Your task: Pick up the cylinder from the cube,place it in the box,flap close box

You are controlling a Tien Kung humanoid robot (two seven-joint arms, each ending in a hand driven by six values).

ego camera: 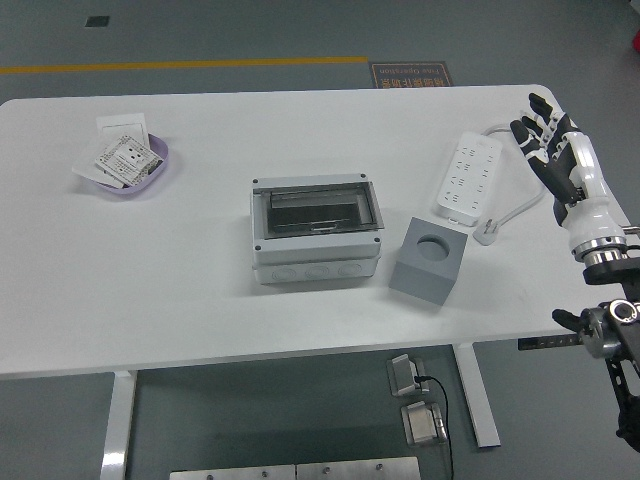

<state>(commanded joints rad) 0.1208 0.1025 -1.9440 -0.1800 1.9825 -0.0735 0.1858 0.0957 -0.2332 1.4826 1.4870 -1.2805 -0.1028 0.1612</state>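
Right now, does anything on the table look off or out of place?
Yes: the cube sits turned askew to the box, and its round hole looks empty, no cylinder visible. The robot hand hovers open at the table's right edge.

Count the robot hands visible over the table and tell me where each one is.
1. The right hand hangs at the table's right edge, fingers spread, holding nothing, beside the white power strip. No left hand shows in this view.

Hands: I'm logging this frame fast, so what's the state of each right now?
Left hand: not in view.
Right hand: open, fingers spread, holding nothing, at the table's right edge beside the power strip.
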